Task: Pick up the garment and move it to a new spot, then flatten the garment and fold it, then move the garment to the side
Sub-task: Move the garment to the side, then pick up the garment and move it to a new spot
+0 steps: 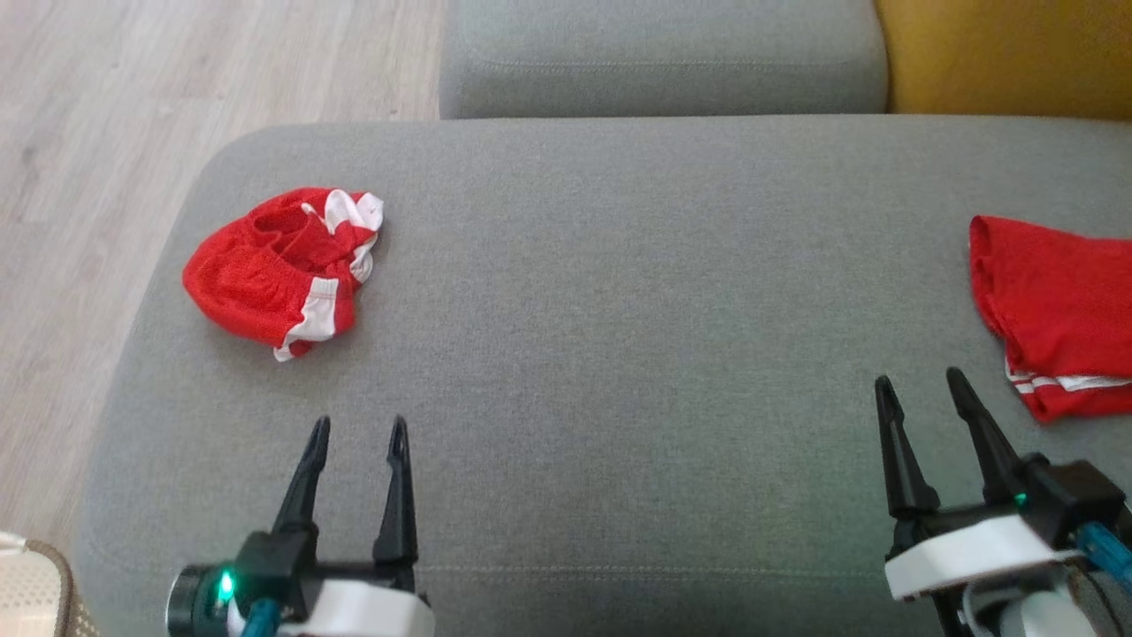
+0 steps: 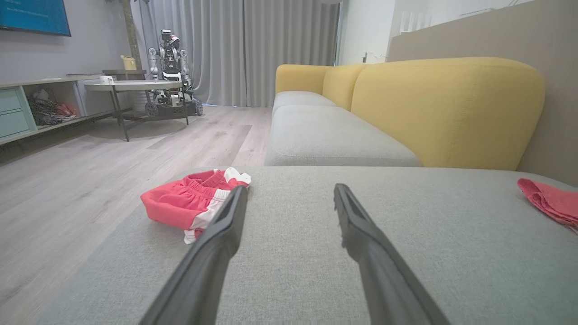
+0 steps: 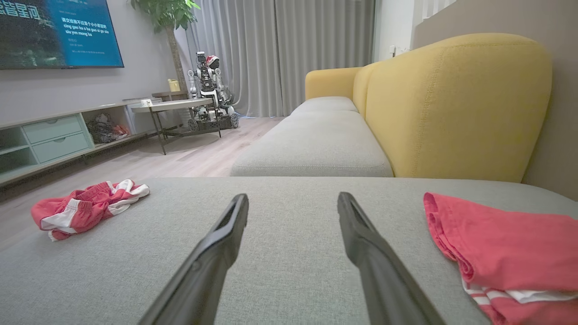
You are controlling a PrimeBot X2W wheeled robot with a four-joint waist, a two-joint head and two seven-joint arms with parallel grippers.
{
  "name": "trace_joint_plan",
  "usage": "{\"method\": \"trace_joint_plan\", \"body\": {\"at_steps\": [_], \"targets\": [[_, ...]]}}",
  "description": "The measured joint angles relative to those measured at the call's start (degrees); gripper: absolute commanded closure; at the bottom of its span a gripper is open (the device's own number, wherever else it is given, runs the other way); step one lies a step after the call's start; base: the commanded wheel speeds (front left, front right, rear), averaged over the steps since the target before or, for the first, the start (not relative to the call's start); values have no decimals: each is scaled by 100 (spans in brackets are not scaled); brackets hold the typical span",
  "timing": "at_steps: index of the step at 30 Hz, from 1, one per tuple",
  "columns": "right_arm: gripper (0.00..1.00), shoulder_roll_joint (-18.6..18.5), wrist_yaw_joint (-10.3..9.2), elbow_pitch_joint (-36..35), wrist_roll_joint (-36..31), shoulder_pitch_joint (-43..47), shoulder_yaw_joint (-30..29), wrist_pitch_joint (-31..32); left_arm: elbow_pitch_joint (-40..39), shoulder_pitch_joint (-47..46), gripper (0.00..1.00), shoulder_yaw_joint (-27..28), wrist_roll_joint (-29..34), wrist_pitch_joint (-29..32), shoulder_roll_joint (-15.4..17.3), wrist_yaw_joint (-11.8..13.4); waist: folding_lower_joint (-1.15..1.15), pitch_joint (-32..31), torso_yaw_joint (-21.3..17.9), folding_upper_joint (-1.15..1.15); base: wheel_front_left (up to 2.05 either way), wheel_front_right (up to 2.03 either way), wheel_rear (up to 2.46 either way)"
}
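A crumpled red garment with white trim (image 1: 283, 270) lies at the far left of the grey sofa cushion (image 1: 619, 310); it also shows as the garment (image 2: 194, 203) and the garment (image 3: 86, 207) in the wrist views. My left gripper (image 1: 358, 429) hovers open just in front of it, nothing between its fingers, as the left gripper (image 2: 289, 194) shows. My right gripper (image 1: 920, 380) is open near the front right, as the right gripper (image 3: 291, 201) confirms. A second red piece with white stripes, folded (image 1: 1057, 310), lies flat beside it at the right edge, seen also as folded cloth (image 3: 505, 253).
The cushion's rounded left edge drops to the wood floor (image 1: 88, 177). Another grey seat (image 1: 663, 57) and a yellow backrest (image 1: 1008, 53) lie beyond. In the room stand a side table (image 2: 131, 88), another robot (image 2: 169, 67) and a low TV cabinet (image 3: 54, 140).
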Motion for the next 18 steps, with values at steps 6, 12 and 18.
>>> {"method": "trace_joint_plan", "body": {"at_steps": [6,12,18], "targets": [[0,11,0,-85,36,138,-49,1,14,185,0,112,131,0,0,-56,0,-51,-28,0,0,0,0],[0,12,0,-142,51,139,34,1,15,185,0,149,207,0,0,-89,0,-61,-34,0,0,0,0],[0,14,0,-130,53,139,75,1,30,185,0,157,246,0,-1,-97,0,-77,-38,0,0,0,0]]}}
